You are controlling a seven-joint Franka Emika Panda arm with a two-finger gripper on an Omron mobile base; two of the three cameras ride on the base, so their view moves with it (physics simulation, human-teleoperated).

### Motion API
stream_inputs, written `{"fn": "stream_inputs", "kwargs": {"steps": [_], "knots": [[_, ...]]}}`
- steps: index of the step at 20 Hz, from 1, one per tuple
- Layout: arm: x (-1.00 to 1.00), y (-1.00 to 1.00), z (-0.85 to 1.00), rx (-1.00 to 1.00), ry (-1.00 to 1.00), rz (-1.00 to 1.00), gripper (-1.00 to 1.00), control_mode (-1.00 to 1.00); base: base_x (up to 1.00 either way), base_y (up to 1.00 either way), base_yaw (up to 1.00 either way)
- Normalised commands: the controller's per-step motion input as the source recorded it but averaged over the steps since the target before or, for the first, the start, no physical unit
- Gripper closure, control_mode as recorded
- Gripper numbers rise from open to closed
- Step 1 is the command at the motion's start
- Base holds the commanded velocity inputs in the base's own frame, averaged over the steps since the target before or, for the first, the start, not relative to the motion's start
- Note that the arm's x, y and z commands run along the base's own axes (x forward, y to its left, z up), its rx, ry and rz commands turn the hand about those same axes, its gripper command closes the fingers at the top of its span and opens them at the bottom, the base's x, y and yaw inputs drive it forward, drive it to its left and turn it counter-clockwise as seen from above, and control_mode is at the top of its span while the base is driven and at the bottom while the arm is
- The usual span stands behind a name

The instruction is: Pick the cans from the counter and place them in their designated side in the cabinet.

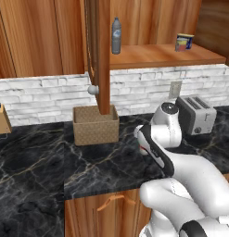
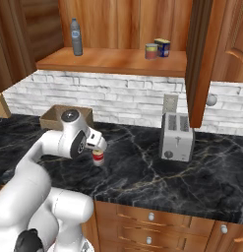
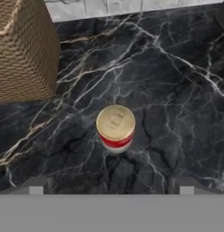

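Black marble counter [image 3: 177,90] bears 1 red can [image 3: 115,128] upright beneath the wide-spread jaws, untouched

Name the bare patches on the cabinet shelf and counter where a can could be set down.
Shelf: free between bottle and orange-red can, which crowds the blue tin. Counter: bare between red can and toaster.

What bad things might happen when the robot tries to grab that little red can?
The hand hangs above the red can, open and not touching it. If it comes down off-centre, a finger could tip the can so it rolls across the counter. The woven basket stands near, so a wide swing might bump it. Up on the cabinet shelf, another can and a blue tin already stand close together; a careless placement might knock them over.
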Motion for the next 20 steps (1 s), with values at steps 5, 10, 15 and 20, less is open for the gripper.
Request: {"fn": "stream_inputs", "kwargs": {"steps": [5, 10, 15, 20], "knots": [[0.18, 0.00, -0.21, 0.00, 0.02, 0.00, -1.00, -1.00, 0.00, 0.00, 0.00], [0.18, 0.00, -0.20, 0.00, 0.03, 0.00, -1.00, -1.00, 0.00, 0.00, 0.00], [0.19, -0.03, -0.20, 0.00, 0.04, 0.00, -1.00, -1.00, 0.00, 0.00, 0.00], [0.20, -0.04, -0.20, 0.00, 0.04, 0.00, -1.00, -1.00, 0.00, 0.00, 0.00]]}}
